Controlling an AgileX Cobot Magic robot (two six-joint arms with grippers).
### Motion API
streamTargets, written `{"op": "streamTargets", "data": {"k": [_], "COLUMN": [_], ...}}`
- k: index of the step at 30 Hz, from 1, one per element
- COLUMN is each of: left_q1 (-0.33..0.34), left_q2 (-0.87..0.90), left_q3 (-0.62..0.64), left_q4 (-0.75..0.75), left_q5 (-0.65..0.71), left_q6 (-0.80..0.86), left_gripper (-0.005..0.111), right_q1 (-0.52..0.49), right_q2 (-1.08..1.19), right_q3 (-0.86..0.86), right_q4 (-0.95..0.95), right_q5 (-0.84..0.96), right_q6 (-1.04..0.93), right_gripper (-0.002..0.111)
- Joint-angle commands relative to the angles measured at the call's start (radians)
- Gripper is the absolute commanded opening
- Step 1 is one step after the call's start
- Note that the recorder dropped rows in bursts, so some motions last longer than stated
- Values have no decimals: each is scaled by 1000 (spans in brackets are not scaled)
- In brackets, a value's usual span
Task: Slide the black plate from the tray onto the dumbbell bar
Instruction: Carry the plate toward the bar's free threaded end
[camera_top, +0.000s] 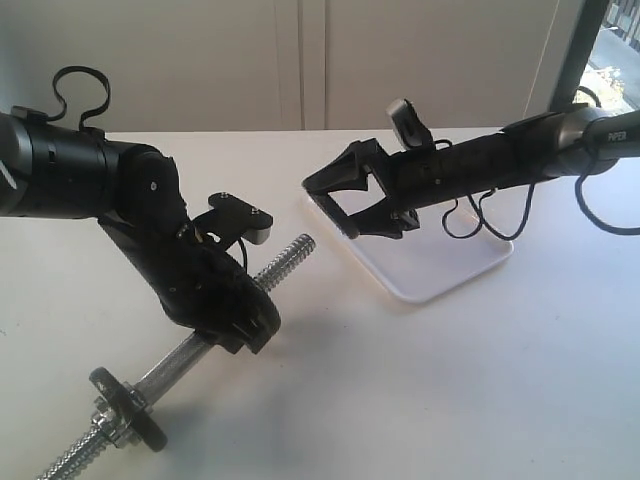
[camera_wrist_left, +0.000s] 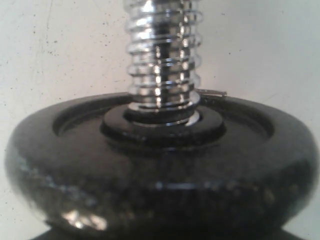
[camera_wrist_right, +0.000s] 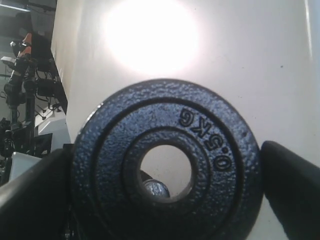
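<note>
Exterior view: near the tabletop's middle, the left gripper (camera_top: 245, 325) is clenched on the dumbbell bar (camera_top: 285, 262). The right gripper (camera_top: 330, 205) hangs over the tray (camera_top: 440, 275).

Left wrist view: a duller disc (camera_wrist_left: 160, 170) sits on the thread.

Right wrist view: the fingers (camera_wrist_right: 290, 185) grasp the black plate (camera_wrist_right: 165, 165). It is lifted but not yet on the bar.

The tabletop (camera_top: 520, 380) is white and the wall (camera_top: 400, 60) is pale.

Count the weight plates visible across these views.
2. The black plate is gripped in the right pincer; a second plate sits threaded on the bar, near its lower end. Others may be hidden behind the arms.
</note>
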Motion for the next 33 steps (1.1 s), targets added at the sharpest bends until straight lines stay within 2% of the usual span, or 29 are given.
{"op": "streamTargets", "data": {"k": [1, 33], "left_q1": [-4, -4], "left_q2": [-45, -45], "left_q3": [-15, -15], "left_q4": [-44, -55], "left_q5": [-47, -78], "left_q6": [-2, -2], "left_gripper": [0, 0], "right_q1": [-8, 53], "right_q2": [-15, -15], "right_q3": [-5, 20], "right_q4": [60, -17], "right_q5": [47, 47], "right_q6": [24, 80], "right_gripper": [0, 0]}}
